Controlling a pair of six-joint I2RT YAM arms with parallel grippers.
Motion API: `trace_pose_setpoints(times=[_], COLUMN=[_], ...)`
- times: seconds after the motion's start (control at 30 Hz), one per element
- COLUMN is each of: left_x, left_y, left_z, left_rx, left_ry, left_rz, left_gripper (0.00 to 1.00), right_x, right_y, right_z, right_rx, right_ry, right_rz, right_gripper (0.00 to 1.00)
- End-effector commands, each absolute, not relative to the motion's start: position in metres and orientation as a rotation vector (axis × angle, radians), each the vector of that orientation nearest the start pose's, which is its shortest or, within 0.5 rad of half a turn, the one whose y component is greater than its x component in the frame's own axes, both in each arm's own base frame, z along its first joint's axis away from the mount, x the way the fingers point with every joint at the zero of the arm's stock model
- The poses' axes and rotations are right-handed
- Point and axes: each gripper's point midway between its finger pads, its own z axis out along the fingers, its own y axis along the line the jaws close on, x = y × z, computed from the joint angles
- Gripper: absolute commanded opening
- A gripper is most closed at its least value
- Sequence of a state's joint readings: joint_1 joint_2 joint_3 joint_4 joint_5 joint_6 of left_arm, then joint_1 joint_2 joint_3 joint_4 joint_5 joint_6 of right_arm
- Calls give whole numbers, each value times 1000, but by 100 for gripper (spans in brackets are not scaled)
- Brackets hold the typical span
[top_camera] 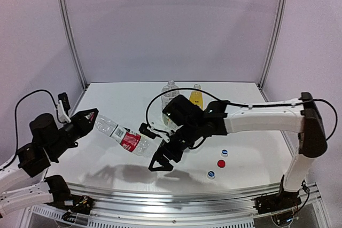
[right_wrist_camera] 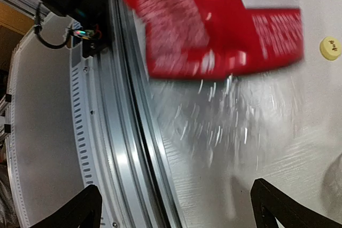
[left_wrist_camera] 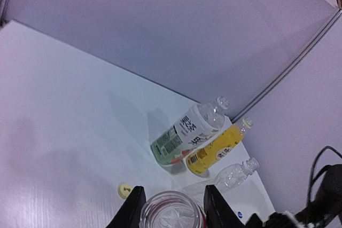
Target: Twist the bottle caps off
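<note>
- Above the table's (top_camera: pixel 117 100) near left, the left gripper (top_camera: pixel 92 120) clamps the base of the red-label bottle (top_camera: pixel 125 138), holding it tilted in the air.
- The right gripper (top_camera: pixel 160 164) hangs with its jaws spread wide, just below the bottle's neck end.
- A red cap (top_camera: pixel 220 163) lies on the table to its right.
</note>
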State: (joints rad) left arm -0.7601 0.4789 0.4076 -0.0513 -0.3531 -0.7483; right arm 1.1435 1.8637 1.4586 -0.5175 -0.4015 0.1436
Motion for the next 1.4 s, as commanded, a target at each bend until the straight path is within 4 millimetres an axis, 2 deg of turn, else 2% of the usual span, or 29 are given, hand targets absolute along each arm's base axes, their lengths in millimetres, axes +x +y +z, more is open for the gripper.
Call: trace_pose_setpoints(times=[0.0, 0.03, 0.1, 0.17, 0.27, 0.33, 0.43, 0.53, 0.67, 0.73, 0.83, 0.97, 1.03, 1.17, 1.37], left_x=[236, 239, 244, 248, 255, 258, 260, 261, 265, 266, 267, 267, 267, 266, 261], left_y=[-126, -127, -128, -129, -136, -138, -146, -150, -162, -166, -169, -172, -174, -173, -168], left_z=[250, 250, 248, 244, 236, 236, 242, 250, 243, 241, 238, 235, 232, 224, 221], left_rx=[-66, -39, 9, 51, 109, 140, 194, 227, 272, 282, 287, 295, 301, 281, 270], left_ry=[1808, 1815, 1836, 1871, 1912, 1919, 1905, 1880, 1860, 1849, 1855, 1859, 1868, 1882, 1877], left_rz=[-503, -466, -383, -308, -216, -147, -60, 33, 119, 124, 119, 113, 108, 96, 74], left_gripper=[6, 6, 5, 4, 3, 3, 3, 3, 3, 3, 3, 4, 7, 18, 19], right_x=[136, 137, 146, 166, 205, 219, 227, 242, 267, 276, 287, 295, 295, 297, 298], right_y=[444, 433, 412, 385, 327, 288, 250, 225, 219, 217, 210, 199, 202, 204, 209], right_z=[200, 203, 223, 243, 272, 288, 295, 281, 231, 215, 199, 182, 174, 161, 153], right_rx=[-1376, -1349, -1259, -1102, -749, -556, -424, -375, -389, -365, -281, -240, -255, -276, -296], right_ry=[2114, 2106, 2057, 2009, 1956, 1894, 1823, 1845, 1971, 2008, 2080, 2122, 2140, 2170, 2192], right_rz=[991, 966, 891, 767, 572, 523, 480, 300, 126, 156, 293, 300, 309, 285, 289], right_gripper=[99, 99, 99, 99, 99, 99, 99, 99, 99, 99, 99, 99, 99, 99, 99])
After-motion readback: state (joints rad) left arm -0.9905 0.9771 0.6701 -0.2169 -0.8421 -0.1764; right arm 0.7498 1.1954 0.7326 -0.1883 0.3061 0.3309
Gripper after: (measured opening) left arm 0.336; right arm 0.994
